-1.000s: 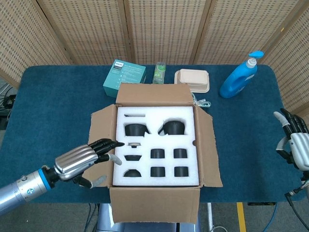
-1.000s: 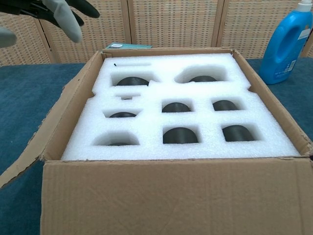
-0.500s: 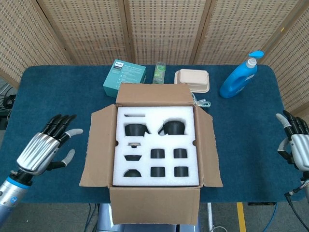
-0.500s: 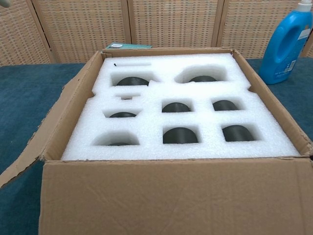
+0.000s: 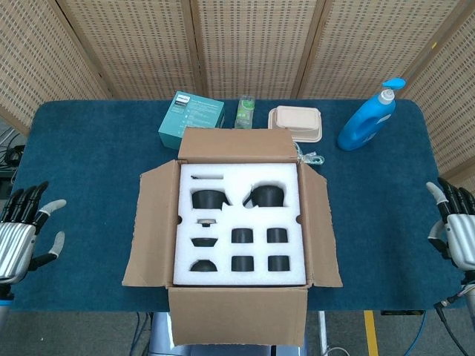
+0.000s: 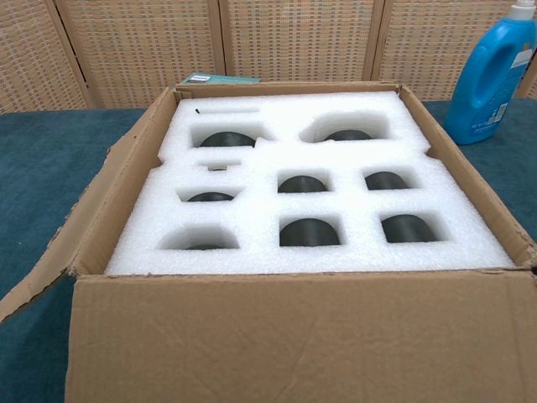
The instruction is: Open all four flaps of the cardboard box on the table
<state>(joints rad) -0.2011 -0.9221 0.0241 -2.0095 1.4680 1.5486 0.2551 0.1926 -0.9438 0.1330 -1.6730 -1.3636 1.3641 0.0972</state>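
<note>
The cardboard box point(image 5: 151, 222) point(image 6: 277, 344) stands in the middle of the table with all four flaps folded outward. White foam point(image 5: 239, 193) point(image 6: 268, 210) fills it, with several dark objects sunk in its pockets. My left hand point(image 5: 21, 233) is at the table's left edge, far from the box, fingers spread and holding nothing. At the right edge my right hand point(image 5: 455, 226) also holds nothing, fingers apart. Neither hand shows in the chest view.
Behind the box lie a teal carton point(image 5: 190, 119), a small green packet point(image 5: 245, 111) and a beige lidded container point(image 5: 296, 123). A blue detergent bottle point(image 5: 369, 119) point(image 6: 491, 71) stands at the back right. Wicker screens close off the far side.
My left hand has drawn back from the box's left flap to the table's left edge. The left flap lies as before. The right hand has shifted slightly.
</note>
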